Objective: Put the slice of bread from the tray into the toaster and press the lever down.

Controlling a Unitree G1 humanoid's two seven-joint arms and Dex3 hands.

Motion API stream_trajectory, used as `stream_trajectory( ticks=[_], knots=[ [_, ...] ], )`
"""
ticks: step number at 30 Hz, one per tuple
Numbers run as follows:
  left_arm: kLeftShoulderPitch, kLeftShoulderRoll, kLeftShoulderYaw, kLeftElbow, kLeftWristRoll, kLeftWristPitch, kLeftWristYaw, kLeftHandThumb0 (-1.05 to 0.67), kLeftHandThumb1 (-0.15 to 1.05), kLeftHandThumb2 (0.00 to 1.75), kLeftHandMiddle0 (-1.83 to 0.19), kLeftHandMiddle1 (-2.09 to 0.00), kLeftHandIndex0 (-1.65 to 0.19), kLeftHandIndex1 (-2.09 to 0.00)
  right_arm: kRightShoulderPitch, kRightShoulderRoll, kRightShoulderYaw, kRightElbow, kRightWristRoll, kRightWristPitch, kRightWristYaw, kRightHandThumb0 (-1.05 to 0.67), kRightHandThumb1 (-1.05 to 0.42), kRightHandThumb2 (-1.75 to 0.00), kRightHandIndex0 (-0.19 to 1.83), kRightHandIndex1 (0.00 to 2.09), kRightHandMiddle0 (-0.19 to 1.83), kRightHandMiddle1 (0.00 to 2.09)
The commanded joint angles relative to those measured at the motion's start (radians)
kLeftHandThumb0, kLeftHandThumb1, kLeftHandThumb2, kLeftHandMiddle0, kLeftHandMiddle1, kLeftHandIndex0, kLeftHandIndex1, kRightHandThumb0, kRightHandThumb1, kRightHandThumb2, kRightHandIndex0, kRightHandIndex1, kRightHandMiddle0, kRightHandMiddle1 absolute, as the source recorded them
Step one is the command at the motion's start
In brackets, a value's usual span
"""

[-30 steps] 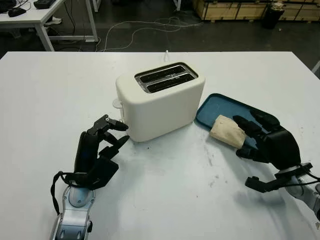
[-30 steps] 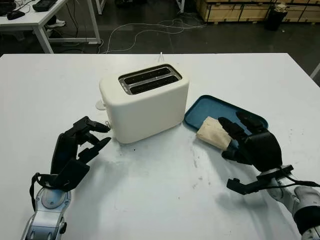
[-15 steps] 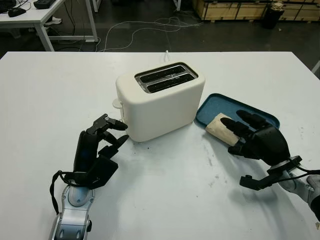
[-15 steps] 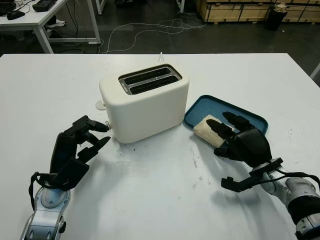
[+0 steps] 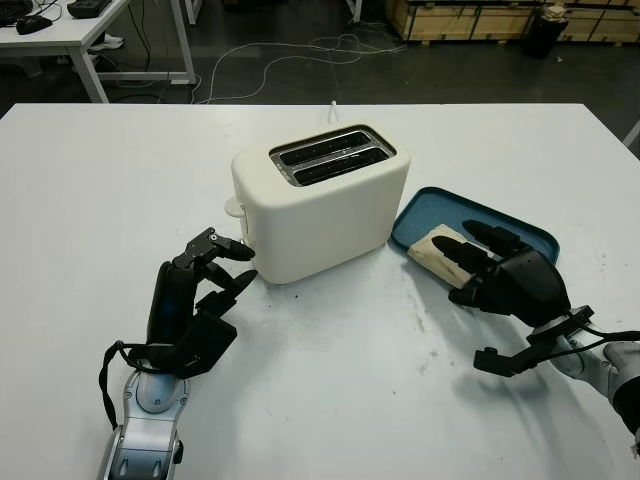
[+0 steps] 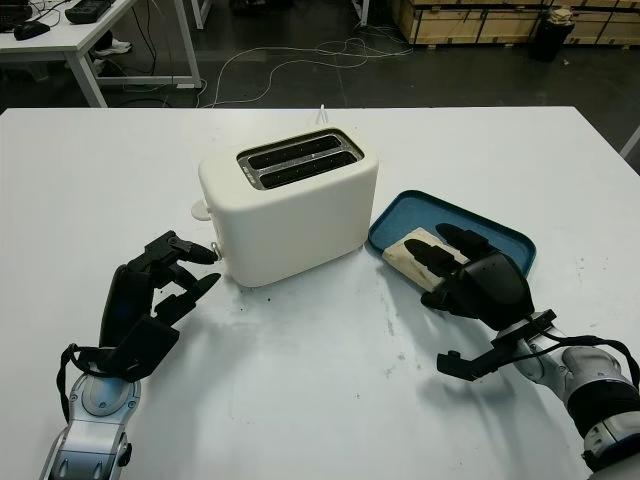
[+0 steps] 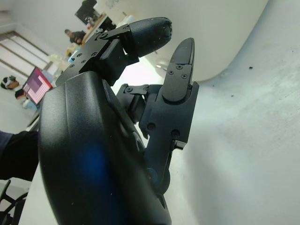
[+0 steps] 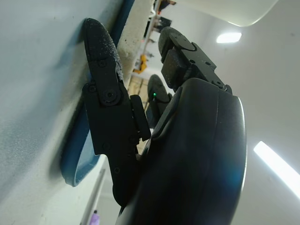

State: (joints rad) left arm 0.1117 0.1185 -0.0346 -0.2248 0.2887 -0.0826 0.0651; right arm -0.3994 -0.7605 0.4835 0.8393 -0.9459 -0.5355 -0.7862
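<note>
A cream two-slot toaster (image 5: 320, 205) stands mid-table, its slots empty and its lever knob (image 5: 233, 207) on the left end. To its right lies a blue tray (image 5: 525, 232) holding the slice of bread (image 5: 428, 247). My right hand (image 5: 458, 268) reaches over the slice from the near side. Its fingers lie across the bread's top, and its thumb (image 8: 101, 70) sits at the near edge of the bread (image 8: 136, 33). The slice still lies in the tray. My left hand (image 5: 240, 268) hovers nearly closed just left of the toaster, below the knob.
The white table (image 5: 330, 390) has open room in front of the toaster and at the far left. The toaster's cord (image 5: 332, 108) runs off the back edge. Beyond are another table (image 5: 60, 35), floor cables (image 5: 300, 55) and wooden pallets (image 5: 460, 18).
My right hand has moved forward and left over the bread, covering more of it and nudging it further into the tray. The left hand has hardly moved.
</note>
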Motion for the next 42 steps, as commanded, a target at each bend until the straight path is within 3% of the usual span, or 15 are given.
stream_trajectory(
  ticks=[1, 7, 9, 11, 12, 13, 15, 17, 25, 27, 31, 36, 39, 42],
  knots=[
    [0.002, 0.001, -0.005, -0.016, 0.007, -0.002, 0.003, -0.32, 0.92, 0.13, -0.62, -1.58, -0.55, -1.23, 0.013, 0.02, 0.014, 0.011, -0.02, 0.041, -0.01, -0.57, -0.82, -0.01, 0.45, 0.02, 0.48, 0.01],
    [0.007, -0.002, -0.006, -0.023, 0.0, 0.001, -0.003, -0.31, 0.92, 0.13, -0.61, -1.59, -0.55, -1.22, 0.014, 0.032, 0.027, 0.006, -0.051, 0.1, -0.13, -0.48, -0.87, -0.02, 0.69, 0.13, 0.62, 0.05],
    [0.008, -0.002, -0.006, -0.025, -0.003, 0.0, -0.004, -0.31, 0.92, 0.13, -0.61, -1.6, -0.55, -1.23, 0.008, 0.033, 0.038, 0.008, -0.074, 0.124, -0.168, -0.46, -0.87, -0.01, 0.82, 0.27, 0.75, 0.08],
    [0.009, -0.003, -0.005, -0.024, -0.009, -0.004, -0.005, -0.31, 0.92, 0.13, -0.61, -1.6, -0.55, -1.23, 0.014, 0.031, 0.04, -0.019, -0.09, 0.172, -0.158, -0.47, -0.89, 0.0, 0.71, 0.78, 0.88, 0.06],
    [0.01, -0.004, -0.005, -0.026, -0.011, -0.002, -0.006, -0.3, 0.92, 0.13, -0.61, -1.6, -0.55, -1.23, 0.015, 0.031, 0.042, -0.027, -0.098, 0.192, -0.159, -0.48, -0.91, 0.0, 0.65, 1.17, 0.98, 0.1],
    [0.011, -0.005, -0.005, -0.026, -0.014, -0.004, -0.005, -0.3, 0.92, 0.13, -0.61, -1.6, -0.55, -1.23, 0.017, 0.032, 0.044, -0.035, -0.105, 0.21, -0.163, -0.48, -0.91, 0.0, 0.61, 1.42, 0.96, 0.29],
    [0.012, -0.004, -0.006, -0.026, -0.016, -0.008, -0.005, -0.3, 0.92, 0.12, -0.61, -1.61, -0.55, -1.23, 0.02, 0.029, 0.051, -0.051, -0.122, 0.243, -0.171, -0.51, -0.92, -0.05, 0.67, 1.68, 0.74, 0.97],
    [0.014, -0.003, -0.007, -0.031, -0.015, -0.006, -0.006, -0.31, 0.92, 0.12, -0.61, -1.61, -0.56, -1.23, 0.023, 0.026, 0.056, -0.066, -0.129, 0.26, -0.175, -0.52, -0.92, -0.1, 0.7, 1.73, 0.63, 1.22],
    [0.014, 0.002, -0.009, -0.027, -0.01, -0.009, -0.01, -0.32, 0.92, 0.12, -0.62, -1.6, -0.55, -1.22, 0.013, 0.023, 0.069, -0.058, -0.125, 0.244, -0.222, -0.53, -0.92, -0.1, 0.71, 1.75, 0.62, 1.33],
    [0.013, 0.004, -0.009, -0.025, -0.011, -0.013, -0.012, -0.31, 0.92, 0.11, -0.63, -1.59, -0.55, -1.22, 0.006, 0.023, 0.075, -0.047, -0.13, 0.237, -0.249, -0.53, -0.92, -0.13, 0.72, 1.75, 0.56, 1.51],
    [0.013, 0.003, -0.01, -0.014, -0.022, -0.028, -0.016, -0.31, 0.92, 0.11, -0.63, -1.6, -0.56, -1.22, -0.026, 0.026, 0.093, -0.001, -0.147, 0.223, -0.348, -0.53, -0.92, -0.13, 0.73, 1.75, 0.52, 1.64],
    [0.014, -0.003, -0.01, -0.015, -0.029, -0.024, -0.02, -0.31, 0.92, 0.1, -0.62, -1.59, -0.56, -1.21, -0.079, 0.004, 0.078, 0.002, -0.133, 0.186, -0.418, -0.52, -0.92, -0.24, 0.69, 1.75, 0.47, 1.65],
    [0.016, -0.004, -0.011, -0.016, -0.027, -0.024, -0.019, -0.31, 0.92, 0.1, -0.62, -1.6, -0.56, -1.21, -0.094, -0.015, 0.024, -0.054, -0.077, 0.141, -0.395, -0.54, -0.92, -0.18, 0.71, 1.75, 0.53, 1.62],
    [0.017, -0.002, -0.011, -0.014, -0.024, -0.024, -0.019, -0.31, 0.92, 0.11, -0.62, -1.6, -0.56, -1.21, -0.107, -0.017, -0.027, -0.088, -0.035, 0.092, -0.377, -0.56, -0.92, -0.22, 0.71, 1.75, 0.49, 1.69]
  ],
)
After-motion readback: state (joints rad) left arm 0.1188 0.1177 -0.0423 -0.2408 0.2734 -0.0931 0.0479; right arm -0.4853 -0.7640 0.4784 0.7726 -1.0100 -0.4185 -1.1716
